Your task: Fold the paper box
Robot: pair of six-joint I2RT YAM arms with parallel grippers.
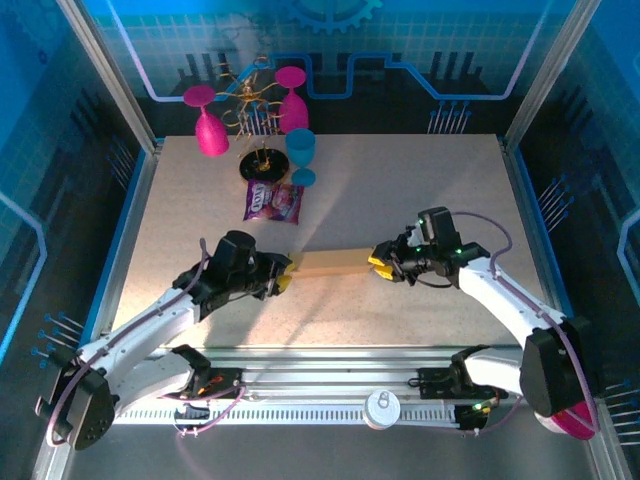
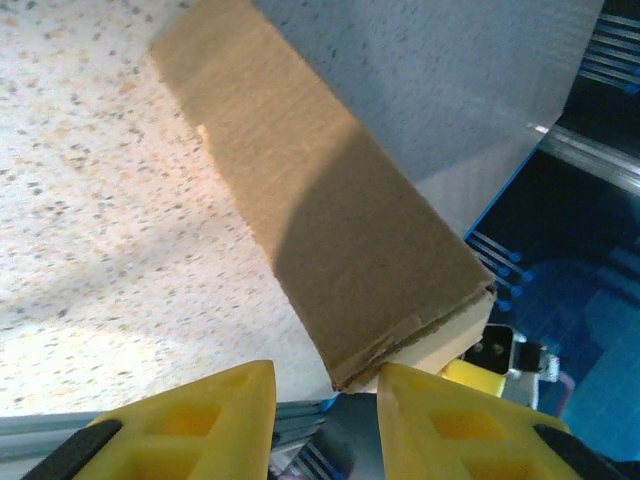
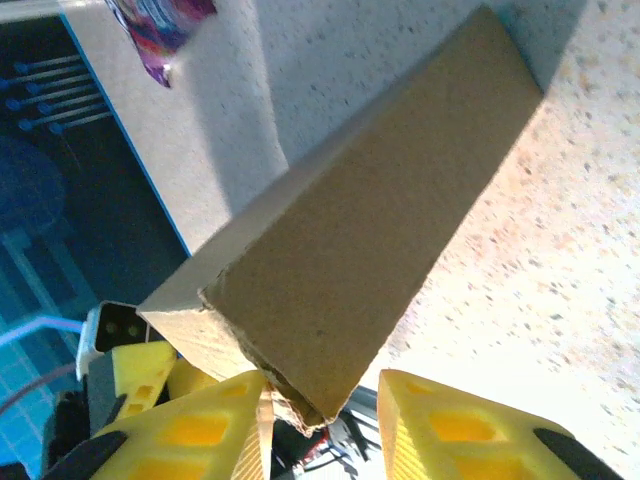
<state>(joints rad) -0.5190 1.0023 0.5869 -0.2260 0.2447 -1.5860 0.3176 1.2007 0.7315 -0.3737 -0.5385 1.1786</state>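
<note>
Top external: paper box (image 1: 333,263) between jaws

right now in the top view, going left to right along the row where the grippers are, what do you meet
left gripper -> paper box -> right gripper

A robotics lab test cell: aluminium frame (image 1: 107,75), blue circuit-printed walls (image 1: 450,45) around a speckled table (image 1: 420,180).
</note>
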